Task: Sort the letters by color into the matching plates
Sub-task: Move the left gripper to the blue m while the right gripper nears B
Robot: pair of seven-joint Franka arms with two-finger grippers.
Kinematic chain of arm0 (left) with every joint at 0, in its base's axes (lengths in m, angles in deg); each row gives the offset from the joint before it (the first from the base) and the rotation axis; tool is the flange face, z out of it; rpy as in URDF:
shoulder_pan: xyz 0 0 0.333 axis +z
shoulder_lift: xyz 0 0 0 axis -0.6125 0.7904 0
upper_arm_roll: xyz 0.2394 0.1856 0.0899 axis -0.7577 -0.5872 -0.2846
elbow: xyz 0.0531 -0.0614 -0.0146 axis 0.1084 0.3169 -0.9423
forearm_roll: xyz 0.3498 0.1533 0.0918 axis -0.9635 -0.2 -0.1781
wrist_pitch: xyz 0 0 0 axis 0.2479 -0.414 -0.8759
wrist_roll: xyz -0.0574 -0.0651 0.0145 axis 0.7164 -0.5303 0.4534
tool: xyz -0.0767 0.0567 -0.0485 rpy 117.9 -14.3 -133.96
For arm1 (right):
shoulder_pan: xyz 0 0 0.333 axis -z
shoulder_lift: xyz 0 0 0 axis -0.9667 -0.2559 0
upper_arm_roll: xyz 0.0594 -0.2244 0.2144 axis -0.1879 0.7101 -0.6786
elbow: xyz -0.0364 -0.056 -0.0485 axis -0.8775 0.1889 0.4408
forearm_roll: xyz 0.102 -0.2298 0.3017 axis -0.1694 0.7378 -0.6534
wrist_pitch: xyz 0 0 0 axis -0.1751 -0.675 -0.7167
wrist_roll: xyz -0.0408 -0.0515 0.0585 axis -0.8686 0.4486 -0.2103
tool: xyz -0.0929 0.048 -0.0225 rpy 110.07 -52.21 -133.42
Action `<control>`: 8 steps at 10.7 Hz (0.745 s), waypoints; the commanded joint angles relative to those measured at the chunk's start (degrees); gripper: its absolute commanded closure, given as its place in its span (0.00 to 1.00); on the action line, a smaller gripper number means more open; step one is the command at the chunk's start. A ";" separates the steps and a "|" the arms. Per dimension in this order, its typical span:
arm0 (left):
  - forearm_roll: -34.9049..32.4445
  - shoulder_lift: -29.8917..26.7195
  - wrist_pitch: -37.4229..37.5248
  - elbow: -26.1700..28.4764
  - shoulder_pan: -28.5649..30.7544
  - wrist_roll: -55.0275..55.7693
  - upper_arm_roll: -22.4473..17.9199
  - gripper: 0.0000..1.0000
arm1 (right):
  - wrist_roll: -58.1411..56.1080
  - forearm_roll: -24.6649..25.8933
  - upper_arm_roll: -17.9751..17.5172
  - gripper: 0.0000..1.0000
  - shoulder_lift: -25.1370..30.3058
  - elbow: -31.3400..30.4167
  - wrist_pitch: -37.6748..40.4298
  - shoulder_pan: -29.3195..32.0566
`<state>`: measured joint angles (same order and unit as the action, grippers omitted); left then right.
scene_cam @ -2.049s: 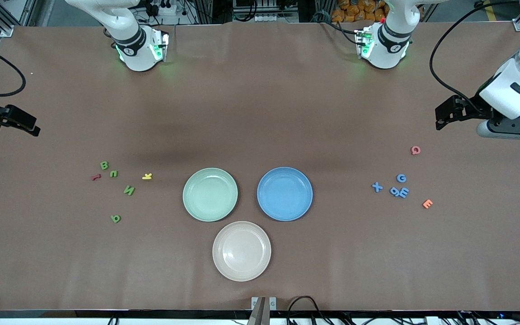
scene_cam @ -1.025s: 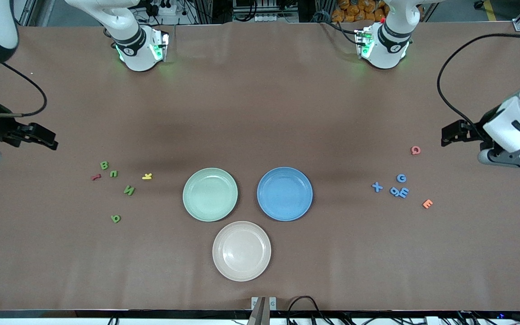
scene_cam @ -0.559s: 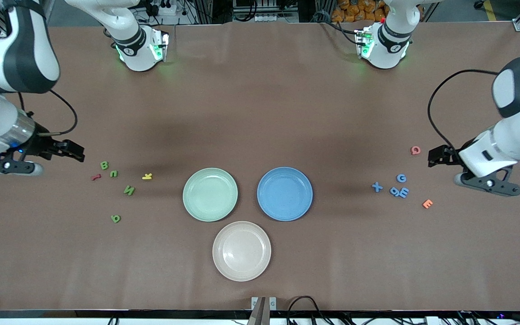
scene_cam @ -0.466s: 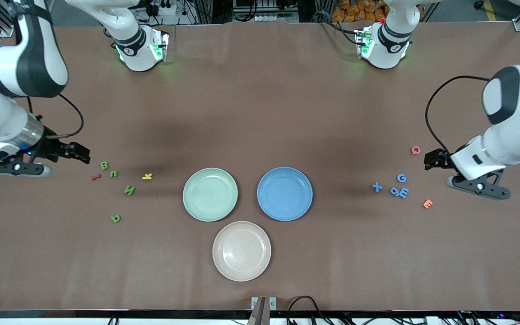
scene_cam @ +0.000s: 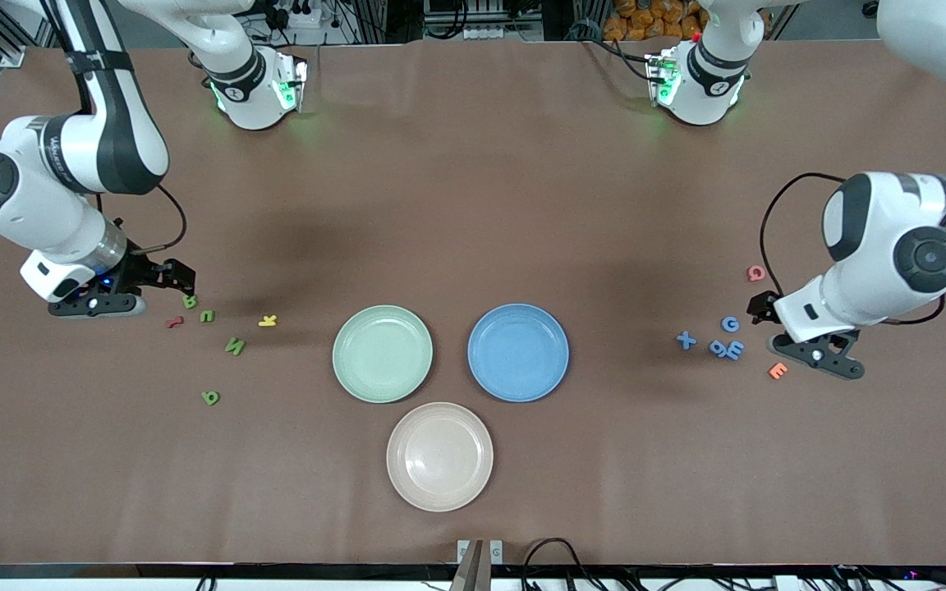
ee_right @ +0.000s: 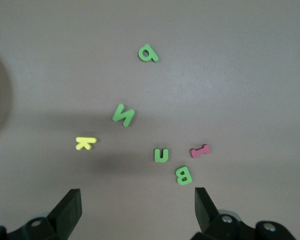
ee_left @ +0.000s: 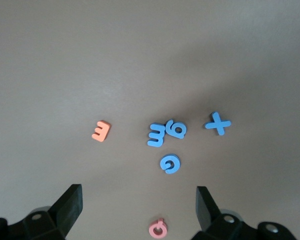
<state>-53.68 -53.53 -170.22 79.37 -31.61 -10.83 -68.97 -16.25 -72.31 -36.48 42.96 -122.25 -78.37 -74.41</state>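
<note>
4 green letters (scene_cam: 234,345), 4 blue letters (scene_cam: 727,349), chunky foam; 3 round smooth plates (scene_cam: 382,354); left gripper (scene_cam: 760,307) over pink letter's (scene_cam: 756,273) 6 o'clock, right gripper (scene_cam: 180,278) over green cluster, both spread, empty.

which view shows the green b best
The right wrist view: the green B lies unobstructed and large, just ahead of the open right gripper, beside the red letter. In the front view the B is tiny and partly hidden under the gripper. The left wrist view does not show it.

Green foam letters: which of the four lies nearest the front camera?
The small green foam "a"-like letter, lying alone. The other green foam letters cluster farther from the camera, beside the red foam piece and yellow foam letter.
</note>
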 commanded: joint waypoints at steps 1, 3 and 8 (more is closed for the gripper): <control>-1.96 6.94 -3.78 -0.68 1.75 -5.11 0.30 0.00 | -11.23 -0.84 -0.39 0.00 -1.05 -3.23 -2.86 3.01; -2.31 10.02 -6.24 -0.94 3.23 -5.82 0.30 0.00 | -14.59 -0.84 -0.48 0.00 -2.37 -4.89 -5.92 4.76; -5.81 16.01 -8.53 -2.70 3.51 -7.84 0.03 0.00 | -19.61 -0.76 -2.31 0.00 -6.67 -10.52 -17.26 8.80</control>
<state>-55.37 -40.32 -178.16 78.86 -28.34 -18.08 -69.15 -33.30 -72.32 -36.34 37.41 -130.37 -91.57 -69.03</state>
